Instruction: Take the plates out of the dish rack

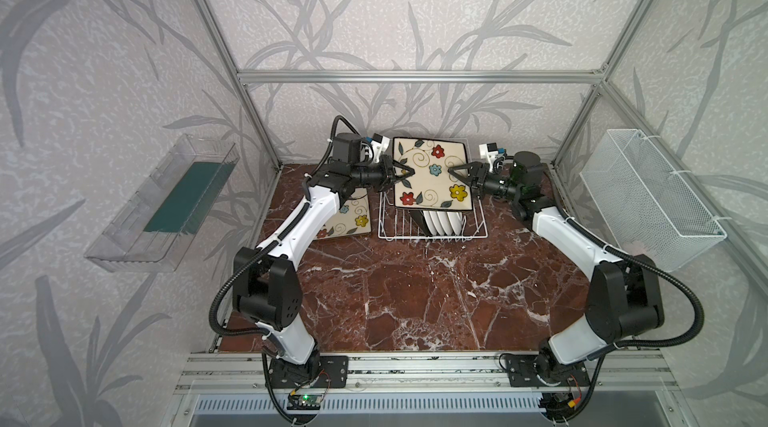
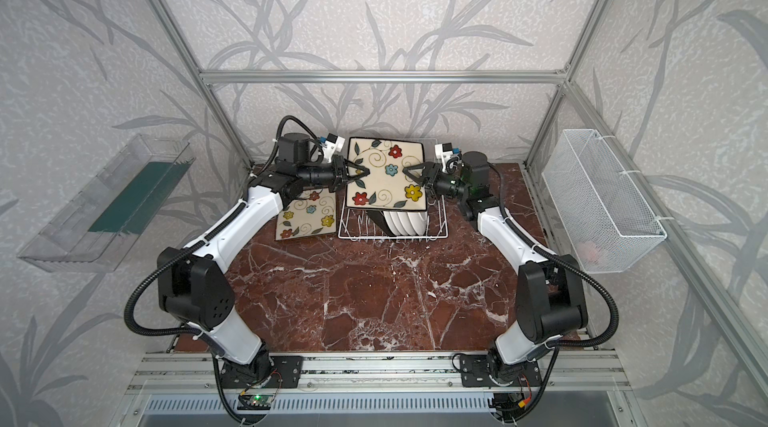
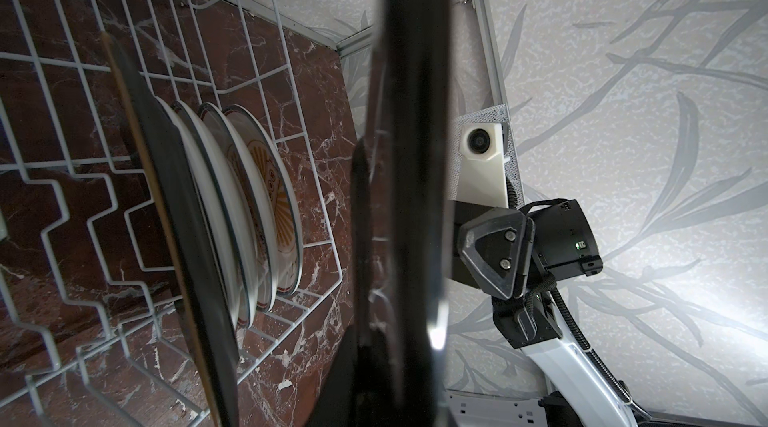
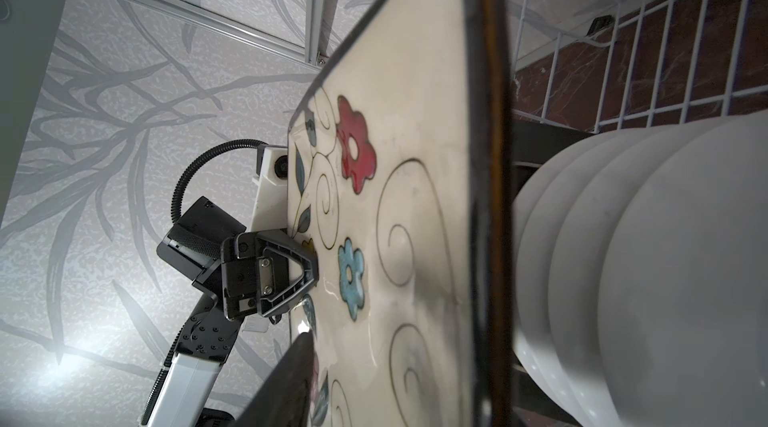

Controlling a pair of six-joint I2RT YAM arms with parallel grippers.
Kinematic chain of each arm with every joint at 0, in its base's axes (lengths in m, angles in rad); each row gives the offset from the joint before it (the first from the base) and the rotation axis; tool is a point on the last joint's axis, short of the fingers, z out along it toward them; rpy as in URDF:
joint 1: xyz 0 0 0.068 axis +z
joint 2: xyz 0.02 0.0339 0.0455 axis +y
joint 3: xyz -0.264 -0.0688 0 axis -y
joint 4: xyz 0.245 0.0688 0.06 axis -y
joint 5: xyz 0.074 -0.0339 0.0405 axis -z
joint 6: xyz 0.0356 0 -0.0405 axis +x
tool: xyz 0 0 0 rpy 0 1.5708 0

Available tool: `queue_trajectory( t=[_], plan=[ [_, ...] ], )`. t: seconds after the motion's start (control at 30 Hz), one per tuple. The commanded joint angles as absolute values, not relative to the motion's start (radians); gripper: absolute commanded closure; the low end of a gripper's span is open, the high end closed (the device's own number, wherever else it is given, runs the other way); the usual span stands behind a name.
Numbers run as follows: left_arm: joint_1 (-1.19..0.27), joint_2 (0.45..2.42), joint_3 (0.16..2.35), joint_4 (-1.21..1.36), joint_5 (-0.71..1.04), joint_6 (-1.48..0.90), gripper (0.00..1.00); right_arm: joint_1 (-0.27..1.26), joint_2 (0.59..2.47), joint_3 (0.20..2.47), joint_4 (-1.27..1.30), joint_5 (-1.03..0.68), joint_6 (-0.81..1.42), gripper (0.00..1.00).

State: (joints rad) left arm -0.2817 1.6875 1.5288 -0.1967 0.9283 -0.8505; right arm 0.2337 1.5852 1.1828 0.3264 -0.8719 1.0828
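A square cream plate with flowers [image 1: 432, 173] [image 2: 386, 173] hangs tilted above the dish rack [image 1: 390, 235] [image 2: 351, 235]. My left gripper [image 1: 405, 173] [image 2: 360, 172] is shut on its left edge. My right gripper [image 1: 453, 170] [image 2: 407, 170] stands open, its fingers spread on either side of the right edge. In the right wrist view the plate's face [image 4: 415, 196] fills the middle. Several round white plates [image 1: 442, 221] [image 4: 623, 258] and a black square plate [image 1: 417, 219] [image 3: 178, 196] stand upright in the rack. Another flowered plate [image 1: 353, 221] lies flat on the table left of the rack.
A clear plastic tray [image 1: 166, 200] hangs on the left wall and a white mesh basket [image 1: 648, 196] on the right wall. Metal frame posts stand at the back corners. The red marble tabletop [image 1: 415, 300] stretches in front of the rack.
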Motion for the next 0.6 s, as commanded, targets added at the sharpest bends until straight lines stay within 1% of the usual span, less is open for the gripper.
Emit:
queue_trajectory(
  t=[0.0, 0.03, 0.17, 0.27, 0.4, 0.57],
  plan=[
    [-0.269, 1.635, 1.545, -0.077, 0.917, -0.881, 1.00, 0.237, 1.534, 1.231, 0.349, -0.882, 1.045, 0.34],
    [-0.266, 1.632, 1.546, -0.075, 0.916, -0.884, 1.00, 0.235, 1.525, 1.231, 0.330, -0.869, 1.033, 0.29],
    [-0.251, 1.625, 1.547, -0.056, 0.918, -0.903, 1.00, 0.220, 1.496, 1.239, 0.277, -0.853, 0.999, 0.16],
    [-0.240, 1.619, 1.545, -0.033, 0.920, -0.920, 1.00, 0.212, 1.485, 1.243, 0.255, -0.850, 0.995, 0.02],
    [-0.228, 1.613, 1.530, 0.018, 0.925, -0.955, 1.00, 0.206, 1.480, 1.242, 0.239, -0.851, 0.991, 0.01],
    [-0.199, 1.599, 1.528, 0.007, 0.925, -0.954, 1.00, 0.203, 1.466, 1.251, 0.152, -0.843, 0.927, 0.01]
  ],
)
